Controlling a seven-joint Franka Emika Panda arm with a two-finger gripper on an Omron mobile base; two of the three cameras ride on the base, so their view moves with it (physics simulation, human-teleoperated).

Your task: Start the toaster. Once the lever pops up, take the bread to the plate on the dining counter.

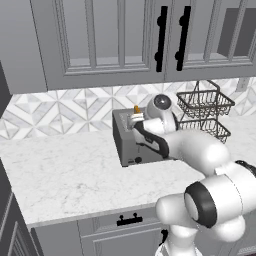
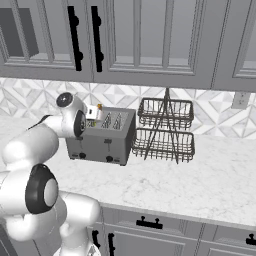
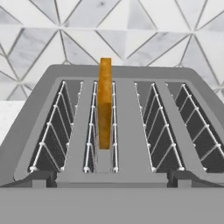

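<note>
The marble worktop (image 1: 65,175) under the grey wall cabinets (image 2: 150,40) carries the toaster (image 2: 102,137), which stands against the tiled backsplash (image 1: 60,110) and serves as the landmark here. Just beside the toaster, on its right in the right base view, stands a two-tier wire basket rack (image 2: 165,130), close but apart from it. The arm reaches in from the front and its hand sits over the toaster's left end, the gripper (image 2: 95,114) hanging just above the top; its jaws stand spread wide, with nothing between them. The bread (image 3: 104,103) stands upright in the second slot from the left of the toaster, its orange-brown crust edge rising well clear of the slot. Judging by that raised slice and the hand poised above it, the step in hand looks like the pick of the bread, though the lever's position cannot be made out from here. The next move would call for lowering straight down so the jaws straddle the thin slice across its faces, then closing. The slot's wire guides flank the slice closely and could catch a fingertip; the rack is near enough to matter when lifting away.
</note>
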